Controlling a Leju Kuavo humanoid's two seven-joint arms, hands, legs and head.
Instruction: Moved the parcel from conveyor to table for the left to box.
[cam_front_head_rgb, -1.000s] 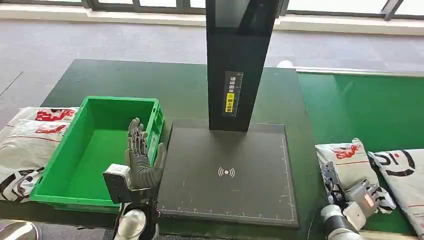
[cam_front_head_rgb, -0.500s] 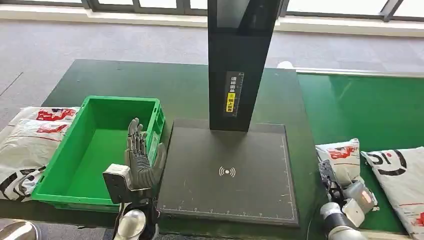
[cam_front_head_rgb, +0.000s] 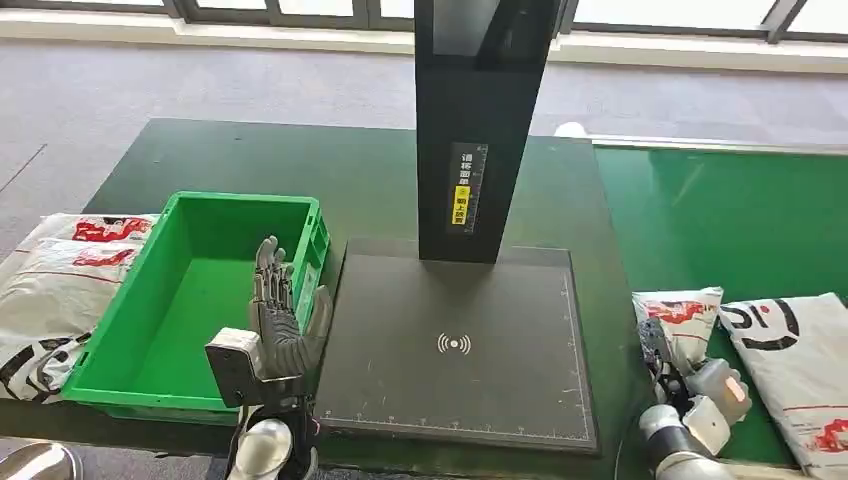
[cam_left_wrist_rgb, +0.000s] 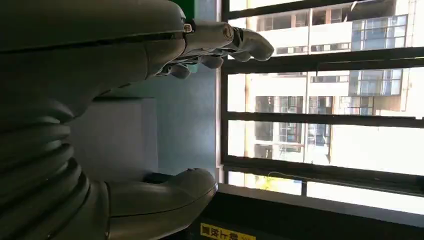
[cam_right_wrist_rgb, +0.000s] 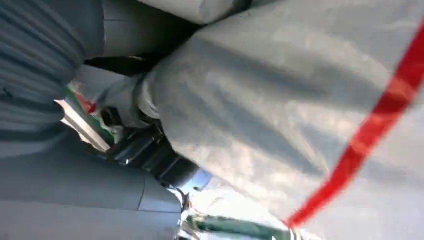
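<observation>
Under my right hand (cam_front_head_rgb: 700, 392), on the green conveyor belt (cam_front_head_rgb: 720, 215), lies the grey plastic mailer parcel with red print (cam_front_head_rgb: 682, 318); fingers seem closed on its edge, grip looks shallow. Risk: slack film slips out on lift. Left hand (cam_front_head_rgb: 277, 315) spread, empty, beside the green plastic crate (cam_front_head_rgb: 130, 340).

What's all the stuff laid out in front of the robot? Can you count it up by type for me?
Grey parcel bags: 4, namely two left of the crate, one in the right hand, one beside it
Green crates: 1
Black scanner stands: 1
Total: 6
</observation>
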